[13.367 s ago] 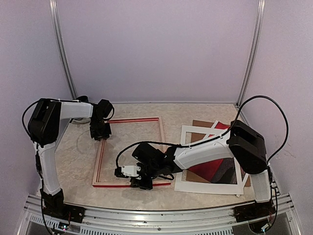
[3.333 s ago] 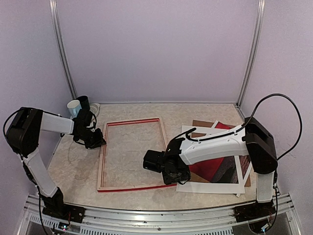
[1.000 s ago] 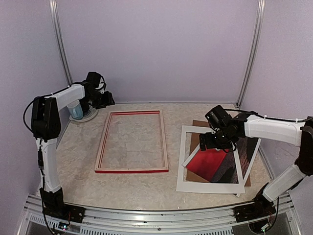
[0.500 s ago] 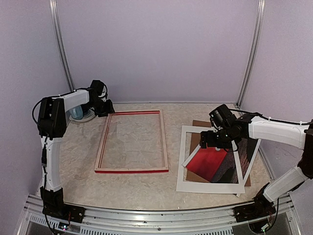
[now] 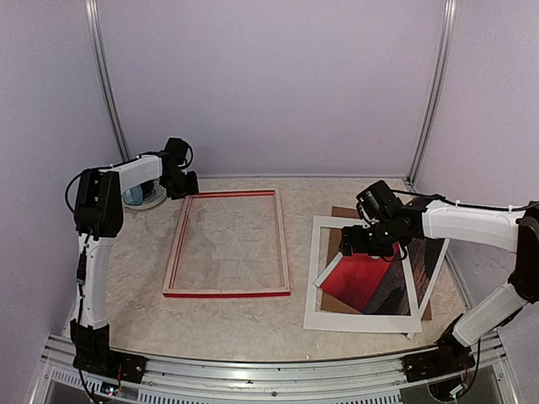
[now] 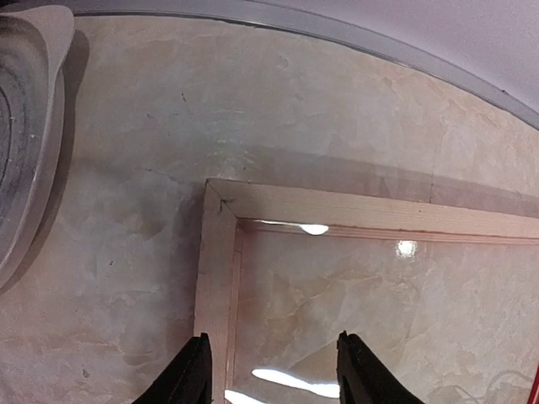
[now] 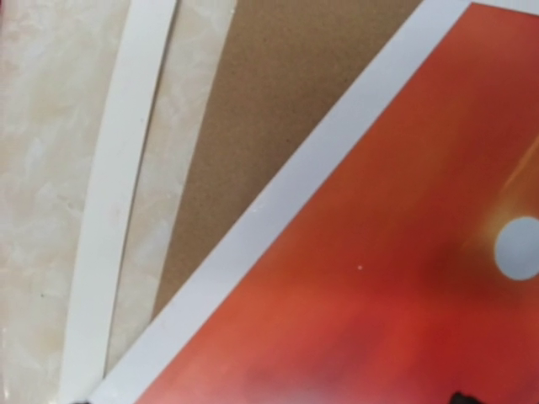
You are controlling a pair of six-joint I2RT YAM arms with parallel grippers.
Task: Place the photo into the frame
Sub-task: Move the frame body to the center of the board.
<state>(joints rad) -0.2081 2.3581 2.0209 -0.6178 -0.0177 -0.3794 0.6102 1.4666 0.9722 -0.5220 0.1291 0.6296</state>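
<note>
The photo lay on the right side of the tabletop, turned askew, its red sky and small white sun facing up. It rested on a brown backing board, and a white mat border lay over it with most of the print showing through the opening. The right pincer hung low over the photo's far-left part. Only the dark tips of its fingers showed in the wrist view, set wide apart, with nothing between them. Well apart to the left, the frame lay flat and held no photo. The left pincer hovered over the frame's far-left corner, fingers apart and gripping nothing. A pale dish sat near that corner.
</note>
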